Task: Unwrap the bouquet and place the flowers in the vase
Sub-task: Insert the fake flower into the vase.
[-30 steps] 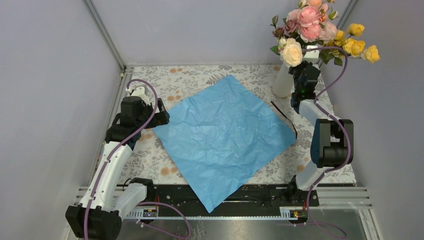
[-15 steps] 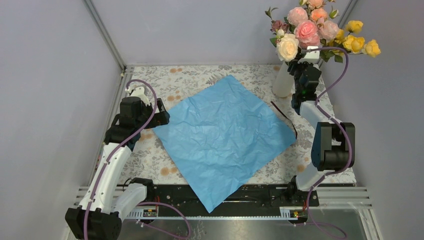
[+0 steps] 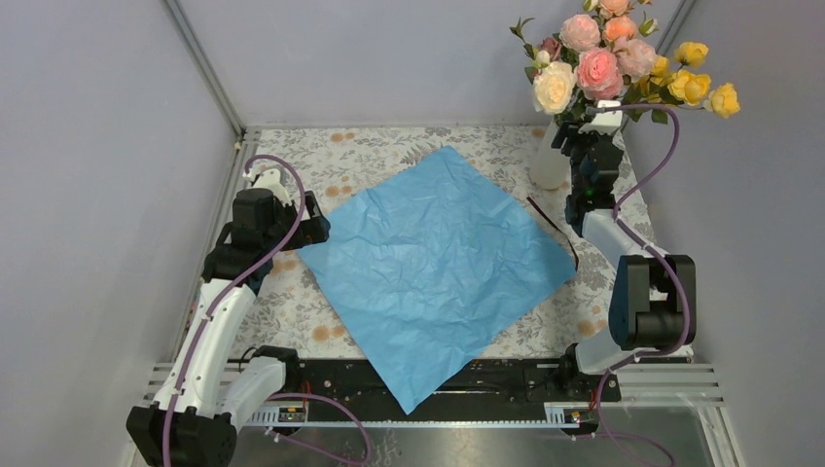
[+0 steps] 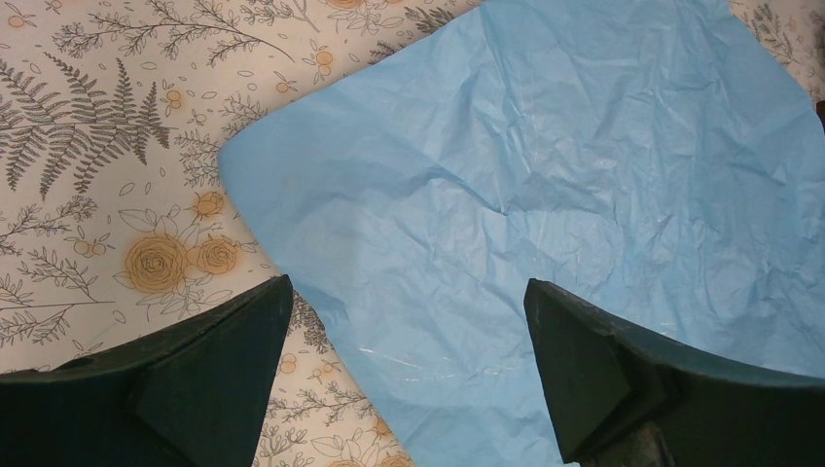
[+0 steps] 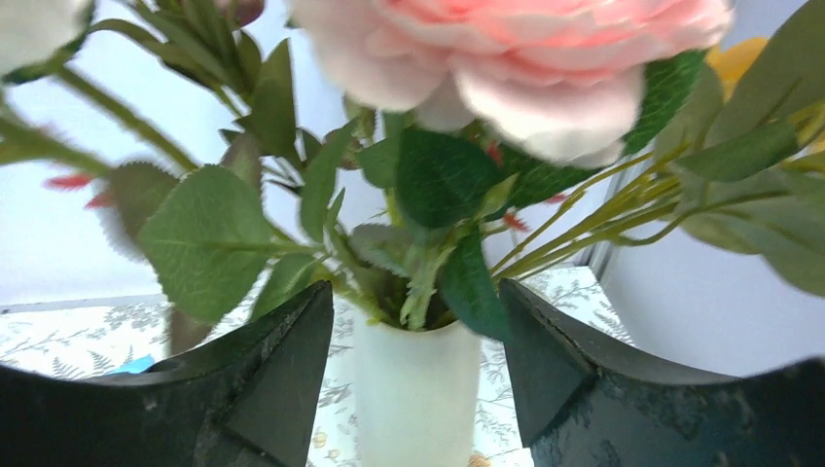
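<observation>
Widening since a second ago, right pincer (image 5: 416, 297) stands apart by the vase (image 5: 416, 389), flowers (image 3: 598, 70) straighter; left pincer (image 4: 409, 290) apart.

Left arm (image 3: 219, 321) raised, left fingers (image 4: 195, 379) wide apart; right arm (image 3: 608, 224) outstretched, right fingers (image 5: 263, 389) parted.

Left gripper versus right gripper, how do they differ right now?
The left gripper hangs well above the blue paper's left edge; the right gripper sits raised at the far right, by the vase mouth. The left gripper looks down at flat paper; the right gripper faces the vase and flowers. Shared: both stand open, holding nothing.
</observation>
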Motion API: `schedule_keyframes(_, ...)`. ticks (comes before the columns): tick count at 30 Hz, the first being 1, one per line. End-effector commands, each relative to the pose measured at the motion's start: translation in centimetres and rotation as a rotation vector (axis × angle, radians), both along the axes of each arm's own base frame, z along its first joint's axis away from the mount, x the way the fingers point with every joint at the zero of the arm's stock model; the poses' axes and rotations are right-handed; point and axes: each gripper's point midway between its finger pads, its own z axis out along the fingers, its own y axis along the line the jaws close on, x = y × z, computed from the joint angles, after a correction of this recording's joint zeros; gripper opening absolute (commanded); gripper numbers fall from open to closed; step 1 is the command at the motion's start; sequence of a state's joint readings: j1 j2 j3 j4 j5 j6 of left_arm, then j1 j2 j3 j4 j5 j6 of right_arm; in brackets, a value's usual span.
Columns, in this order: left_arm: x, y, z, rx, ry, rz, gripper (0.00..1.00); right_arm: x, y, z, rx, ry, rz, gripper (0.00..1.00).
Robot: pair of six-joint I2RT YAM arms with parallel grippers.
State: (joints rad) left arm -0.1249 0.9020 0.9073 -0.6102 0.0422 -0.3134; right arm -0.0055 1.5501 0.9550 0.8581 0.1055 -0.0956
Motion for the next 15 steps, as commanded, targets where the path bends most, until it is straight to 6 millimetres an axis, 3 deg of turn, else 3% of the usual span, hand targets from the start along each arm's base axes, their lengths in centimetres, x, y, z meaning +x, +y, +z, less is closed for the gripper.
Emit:
schedule_keyframes(1, 0.5, 0.0, 1.6, -0.010, -0.075, -0.005, 0.99, -1.7, 1.3, 2.5, 0.030, -0.084, -0.015, 0.70)
schedule_keyframes(7, 0.4, 0.1, 1.7, -0.007, -0.081, -0.001, 0.99, -4.0, 1.7, 2.5, 0.039, -0.078, -0.025, 0.79)
schedule_keyframes(12, 0.4, 0.2, 1.8, -0.002, -0.086, 0.007, 0.99, -6.1, 1.6, 2.1, 0.075, -0.049, -0.028, 0.98)
schedule_keyframes(15, 0.3, 0.4, 1.9, 0.002, -0.091, 0.015, 0.99, -7.6, 1.6, 1.1, 0.105, -0.025, -0.021, 1.00)
